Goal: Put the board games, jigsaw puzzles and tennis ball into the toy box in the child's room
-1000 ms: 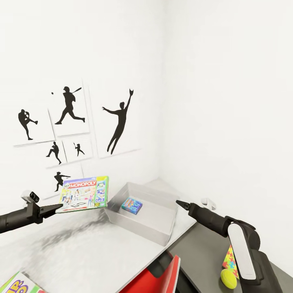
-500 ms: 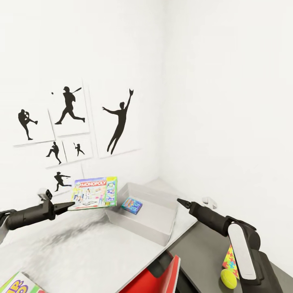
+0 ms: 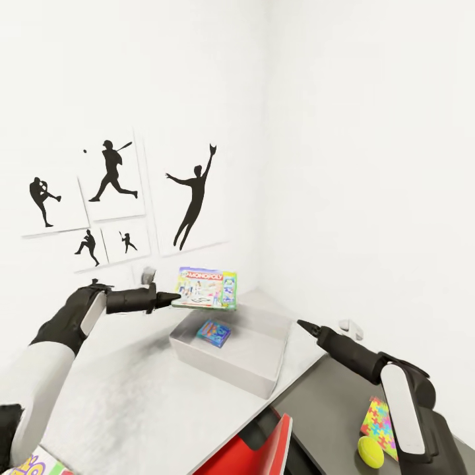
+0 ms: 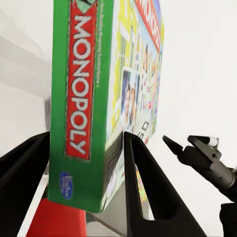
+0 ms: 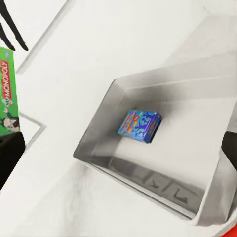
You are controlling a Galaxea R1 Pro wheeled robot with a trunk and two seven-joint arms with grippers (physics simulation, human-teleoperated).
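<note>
One board game — a flat green-edged box reading "Monopoly" — is held in the air by the left claw, whose two dark fingers are clenched on a short edge of the box. In the head view the box hangs roughly level, over the far left part of the toy bin and clear above its rim. The bin is a shallow light grey tray with sloping sides on the light grey table, in the corner of a white room with black athlete silhouettes on the wall. Inside it lies a small blue box, near the far left end of the floor.

The right claw hovers at the bin's right side, holding nothing; its tips are wide apart. Near the right arm, on the dark corner section of the table, lie a multicoloured puzzle sheet and a yellow-green ball, the two just beside each other. A red chair shows at the table's near edge.

To do this step well, the box probably wants carrying a little further toward the bin's middle, then lowering flat until it is below the rim before the fingers let go — a release from this height, or this near the wall, could leave it propped on the rim or tipped onto the blue box. Keeping it level should help it lie flat and leave room for the other toys.
</note>
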